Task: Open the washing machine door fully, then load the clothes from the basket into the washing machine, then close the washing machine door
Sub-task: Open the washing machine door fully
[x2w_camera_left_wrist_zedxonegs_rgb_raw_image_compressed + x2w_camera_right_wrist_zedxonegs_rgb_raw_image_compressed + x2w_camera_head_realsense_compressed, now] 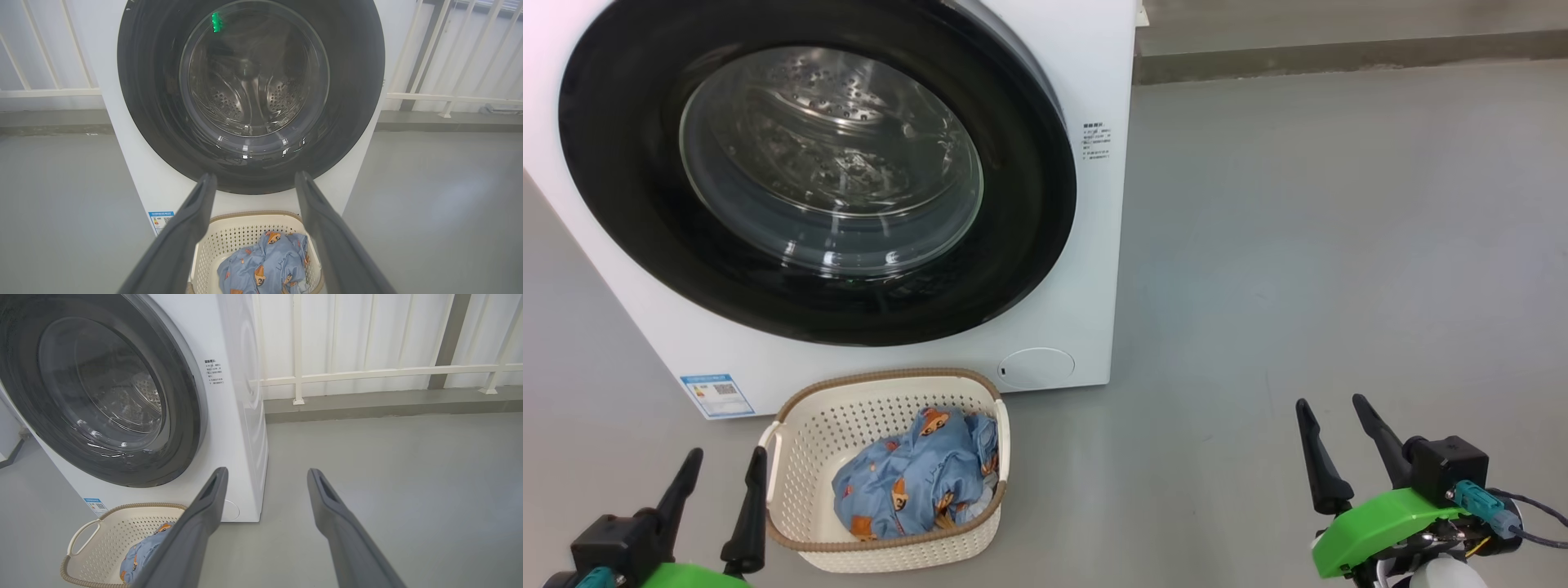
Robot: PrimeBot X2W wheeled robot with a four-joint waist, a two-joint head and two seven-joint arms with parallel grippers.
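Both claws hover above the floor, spread wide, empty: left claw beside the basket, right claw well apart. Blue clothes lie in it, before the washer's shut door.

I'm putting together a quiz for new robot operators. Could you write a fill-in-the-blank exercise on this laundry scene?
1. The washer door is ____.
2. The clothes lie in the ____.
3. That container stands on the ____, in front of the washer.
4. The left claw and right claw are both ____, holding nothing.
Missing words: closed; basket; floor; open.
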